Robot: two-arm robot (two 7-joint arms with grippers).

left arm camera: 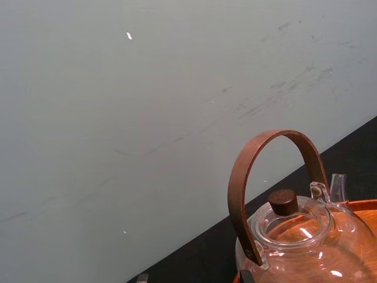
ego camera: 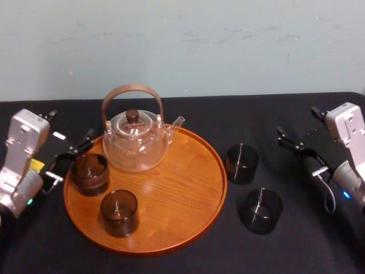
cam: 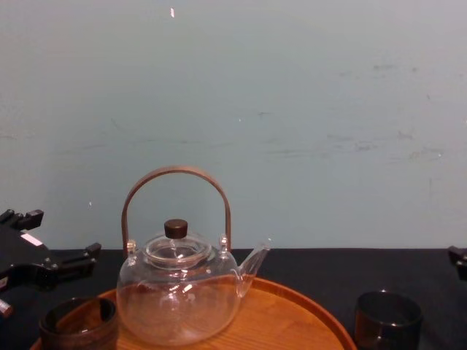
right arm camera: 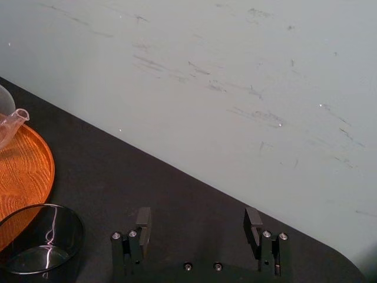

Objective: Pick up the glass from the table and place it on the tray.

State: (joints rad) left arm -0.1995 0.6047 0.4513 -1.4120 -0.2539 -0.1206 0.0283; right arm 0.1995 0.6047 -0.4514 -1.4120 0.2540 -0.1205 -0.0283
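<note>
Head view | left tool (ego camera: 73,158) open at left rim of tray (ego camera: 182,188) | right tool (ego camera: 299,149) open near right edge of worktop (ego camera: 188,114) | rear glass (ego camera: 242,163), front glass (ego camera: 262,210) on worktop between tray and right tool

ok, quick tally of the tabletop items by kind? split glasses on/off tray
Tray: 1
Teapot: 1
Glasses on tray: 2
Glasses off tray: 2
Total: 6
</note>
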